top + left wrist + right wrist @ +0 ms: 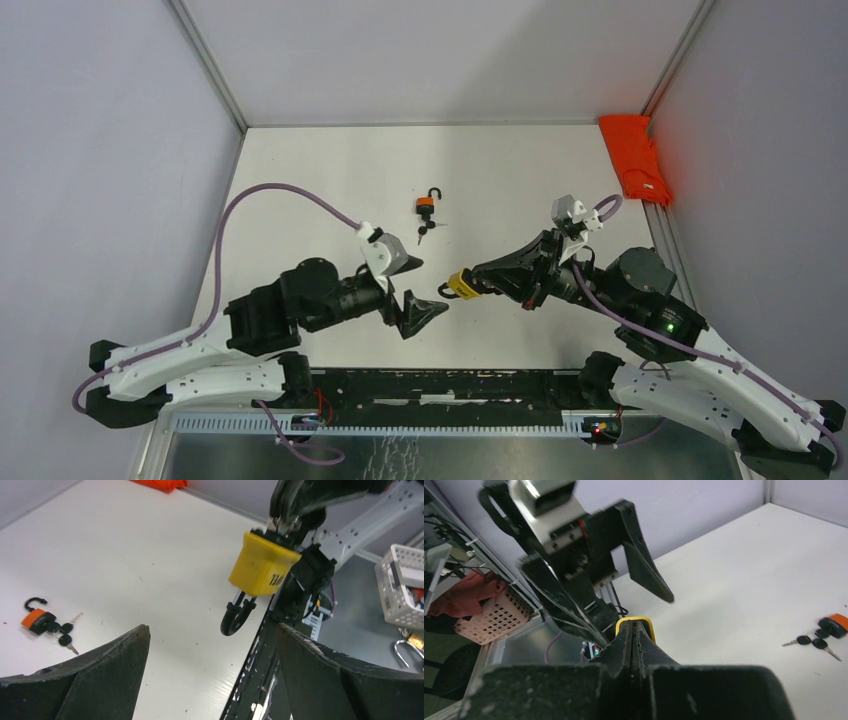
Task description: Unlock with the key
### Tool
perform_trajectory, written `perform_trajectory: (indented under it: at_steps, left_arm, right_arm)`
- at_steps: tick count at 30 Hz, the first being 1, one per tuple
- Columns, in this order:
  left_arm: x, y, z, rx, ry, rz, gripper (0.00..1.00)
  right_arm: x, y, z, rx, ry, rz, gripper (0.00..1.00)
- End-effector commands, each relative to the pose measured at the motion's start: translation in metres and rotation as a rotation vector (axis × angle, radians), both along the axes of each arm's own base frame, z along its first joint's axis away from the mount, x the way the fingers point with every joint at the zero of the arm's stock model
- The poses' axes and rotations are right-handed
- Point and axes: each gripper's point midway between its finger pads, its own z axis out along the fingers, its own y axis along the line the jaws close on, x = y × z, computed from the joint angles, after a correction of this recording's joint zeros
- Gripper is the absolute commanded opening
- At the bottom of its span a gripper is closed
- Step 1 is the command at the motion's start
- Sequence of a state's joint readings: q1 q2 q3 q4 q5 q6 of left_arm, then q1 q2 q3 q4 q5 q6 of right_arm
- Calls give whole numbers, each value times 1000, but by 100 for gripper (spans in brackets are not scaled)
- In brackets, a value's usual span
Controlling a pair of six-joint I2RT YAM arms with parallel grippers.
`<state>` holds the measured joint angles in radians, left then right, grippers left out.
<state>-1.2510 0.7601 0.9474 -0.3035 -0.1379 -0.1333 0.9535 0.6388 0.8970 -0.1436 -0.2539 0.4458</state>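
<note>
Top external view gives us both arms reaching inward over the table (520, 170). We see the right gripper (480, 281) pressed fully together, with the yellow lock (460, 286) hanging off its fingertips above the table, near the middle. From the left wrist we see that lock held by the end opposite its shackle (235, 621), which points sideways; what exactly sits between the fingertips we cannot tell. The left gripper (433, 287) is spread wide and empty, facing the yellow lock and just beside it without touching. Farther back on the table lies an orange lock (427, 206), its shackle open, with keys (428, 233) right against it.
</note>
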Motion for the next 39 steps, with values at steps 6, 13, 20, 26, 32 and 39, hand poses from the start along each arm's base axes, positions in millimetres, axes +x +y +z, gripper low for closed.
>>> perform_trajectory:
  at_steps: [6,13,20,26,32,39]
  left_arm:
    - [-1,-9,-7,25,-44,-45,100]
    - [1,-4,1,-9,-66,-32,100]
    - [-8,-7,9,-42,-82,-84,86]
    - [-13,-30,-17,48,-34,-154,58]
    - [-4,-45,-32,106,-6,-133,32]
    - [42,-28,-39,154,-28,151,5]
  right_arm:
    - [-19,-1,57,190,-94,94,0]
    - [-22,3,48,184,-77,116,0]
    - [-21,7,40,196,-53,128,0]
    - [-20,6,45,214,-54,125,0]
    - [-17,4,45,219,-36,101,0]
    - [2,7,18,159,47,12,0]
